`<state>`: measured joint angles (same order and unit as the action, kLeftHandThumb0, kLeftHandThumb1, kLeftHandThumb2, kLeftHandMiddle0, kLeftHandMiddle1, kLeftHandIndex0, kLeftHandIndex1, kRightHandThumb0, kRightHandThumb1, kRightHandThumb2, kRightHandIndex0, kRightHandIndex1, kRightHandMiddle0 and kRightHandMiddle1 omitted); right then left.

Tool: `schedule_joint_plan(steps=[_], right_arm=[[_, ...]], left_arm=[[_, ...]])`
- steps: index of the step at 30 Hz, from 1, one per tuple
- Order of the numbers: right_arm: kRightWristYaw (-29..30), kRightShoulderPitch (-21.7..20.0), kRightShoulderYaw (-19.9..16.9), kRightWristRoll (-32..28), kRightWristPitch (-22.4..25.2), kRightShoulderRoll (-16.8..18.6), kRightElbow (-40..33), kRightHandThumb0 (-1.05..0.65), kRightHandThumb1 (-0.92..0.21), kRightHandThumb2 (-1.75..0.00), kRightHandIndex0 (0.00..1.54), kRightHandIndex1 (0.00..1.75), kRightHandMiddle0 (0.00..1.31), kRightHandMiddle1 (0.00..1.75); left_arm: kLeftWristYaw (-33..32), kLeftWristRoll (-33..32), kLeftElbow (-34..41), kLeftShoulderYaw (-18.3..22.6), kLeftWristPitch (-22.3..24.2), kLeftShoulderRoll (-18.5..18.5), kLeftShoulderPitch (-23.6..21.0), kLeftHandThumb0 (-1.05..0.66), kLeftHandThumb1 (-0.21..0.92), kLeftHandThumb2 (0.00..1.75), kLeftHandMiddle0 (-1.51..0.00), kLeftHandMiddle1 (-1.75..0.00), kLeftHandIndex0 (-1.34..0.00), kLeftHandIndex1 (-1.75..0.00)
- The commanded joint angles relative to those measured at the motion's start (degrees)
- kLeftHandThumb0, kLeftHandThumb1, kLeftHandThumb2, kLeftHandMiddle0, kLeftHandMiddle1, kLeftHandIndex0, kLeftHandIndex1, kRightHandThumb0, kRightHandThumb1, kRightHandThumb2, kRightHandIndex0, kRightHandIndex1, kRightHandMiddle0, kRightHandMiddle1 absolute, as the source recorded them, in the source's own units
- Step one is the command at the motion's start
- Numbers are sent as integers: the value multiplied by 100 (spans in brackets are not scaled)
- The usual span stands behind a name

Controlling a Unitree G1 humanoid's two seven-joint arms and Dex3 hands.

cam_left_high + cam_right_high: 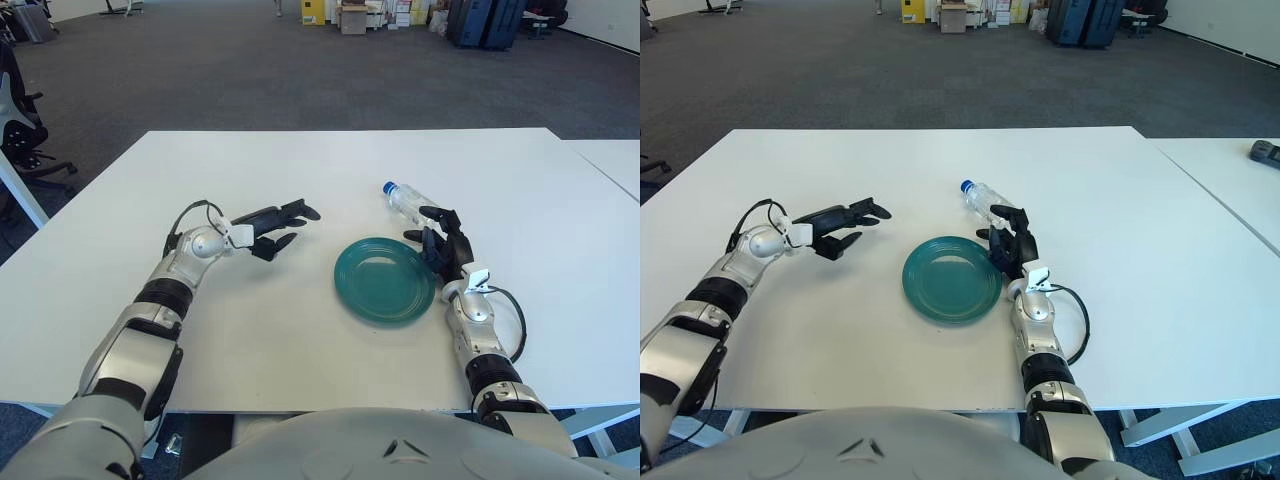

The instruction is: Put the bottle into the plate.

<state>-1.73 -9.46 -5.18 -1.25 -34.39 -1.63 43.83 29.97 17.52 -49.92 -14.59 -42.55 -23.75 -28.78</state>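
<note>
A clear plastic bottle [407, 201] with a blue cap lies on its side on the white table [330, 160], just behind and right of a teal plate [384, 279]. My right hand [443, 243] is at the plate's right edge, right beside the bottle's near end, with fingers spread and holding nothing. My left hand [280, 226] is left of the plate, fingers extended and empty. The same scene shows in the right eye view, with the bottle [985, 201] and plate [952, 278].
A second white table [615, 165] adjoins on the right. Black office chairs [20, 110] stand at the far left. Boxes and dark cases [485, 20] line the far wall across grey carpet.
</note>
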Motion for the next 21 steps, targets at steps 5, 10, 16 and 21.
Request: schedule_joint_plan(steps=[5,10,16,21], right_arm=[[67,439,22,86,-107,41,387,-68,-92,-69,51,91,0,114],[130,552,24,132,-198,-27,114,-67,-92,-69,52,92,0,115],[127,749,10,140,-263,-146,-558,-66,-92,-68,54,94,0,114],[93,732,7,126,-285,-197,-623,-68,-92,-69,53,94,0,114]], left_arm=[[-685,596,173,-198,-38,-133,-22,-96,92,101,-47,-9,0,-91],[-1059,867,87,-321,-65,-100,-36,-96,92,101,-47,-9,0,-90],[-1389,1030,-140,-446,-10,-18,-75,-95,92,101,-47,-9,0,-89],[-1734,1196,-482,-570,92,107,-163,-95,92,100,-46,-8,0,-88]])
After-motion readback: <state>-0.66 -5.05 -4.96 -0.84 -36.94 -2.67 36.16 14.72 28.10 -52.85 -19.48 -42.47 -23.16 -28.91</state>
